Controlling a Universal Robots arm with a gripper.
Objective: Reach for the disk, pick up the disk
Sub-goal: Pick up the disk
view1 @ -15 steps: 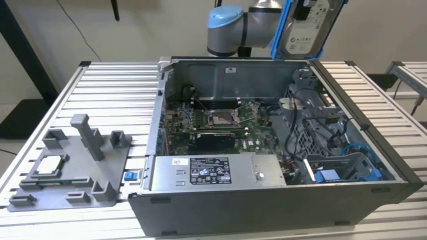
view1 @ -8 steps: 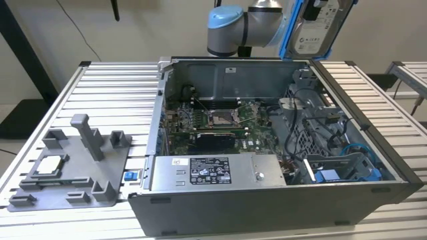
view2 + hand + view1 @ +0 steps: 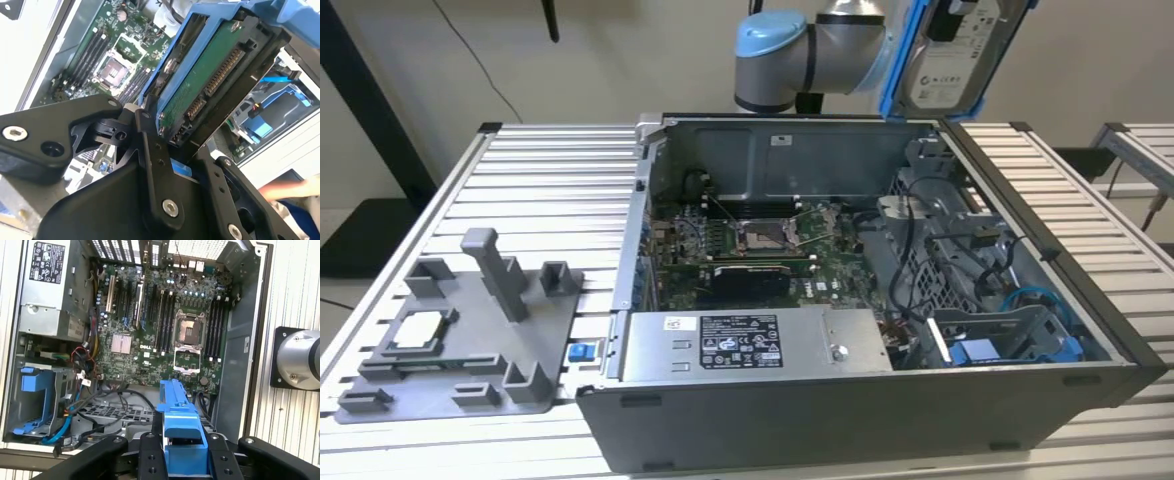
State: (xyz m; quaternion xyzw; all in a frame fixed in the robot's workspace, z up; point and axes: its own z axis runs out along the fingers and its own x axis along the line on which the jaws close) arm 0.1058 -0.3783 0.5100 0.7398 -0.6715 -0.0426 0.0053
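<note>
Blue-framed, the disk (image 3: 961,55) is held clamped in the gripper (image 3: 172,145) jaws, lifted above the open computer case (image 3: 854,400).

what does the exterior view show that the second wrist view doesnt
Exterior view: the grey fixture on the table, the power supply, and the disk's white label, lifted above the case.
Second wrist view: the disk's green board and connectors, clamped by the end effector.
Both: disk with blue frame, the motherboard.

Ribbed aluminium-slat table (image 3: 547,170); plain beige wall (image 3: 627,55) behind; black cable hanging down wall; dark post, possibly stand, at exterior view's left.
</note>
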